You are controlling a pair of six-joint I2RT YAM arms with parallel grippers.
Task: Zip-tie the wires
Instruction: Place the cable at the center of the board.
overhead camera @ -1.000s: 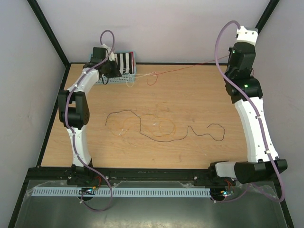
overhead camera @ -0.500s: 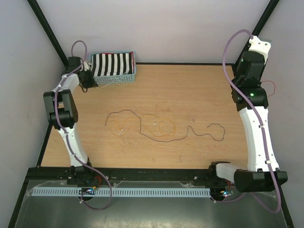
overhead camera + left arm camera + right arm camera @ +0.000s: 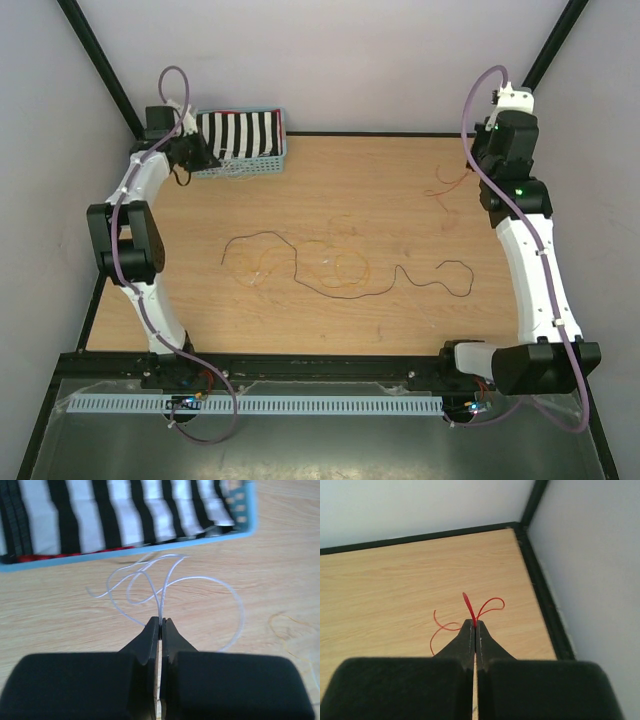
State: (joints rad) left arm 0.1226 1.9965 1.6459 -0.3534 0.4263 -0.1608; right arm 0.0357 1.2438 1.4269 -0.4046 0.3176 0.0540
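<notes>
Thin wires lie loose mid-table in the top view: a long black strand [image 3: 300, 277], orange loops [image 3: 347, 264] and pale strands [image 3: 258, 272]. My left gripper [image 3: 186, 160] is at the far left beside the blue basket; its jaws are shut [image 3: 160, 622] on pale white wire loops [image 3: 200, 580] that curl over the wood. My right gripper [image 3: 476, 165] is at the far right; its jaws are shut [image 3: 473, 624] on a red wire [image 3: 487, 605], whose loose loops show in the top view [image 3: 447, 182].
A blue basket [image 3: 250, 166] holding a black-and-white striped cloth [image 3: 235, 133] stands in the far left corner; its rim [image 3: 125, 555] is just beyond my left gripper. Walls and a black frame post [image 3: 532, 502] close in the far right corner.
The red wire, stretched from the basket to the right arm a second ago, now hangs bunched at my right gripper. My left gripper moved from the basket's front to its left end.
</notes>
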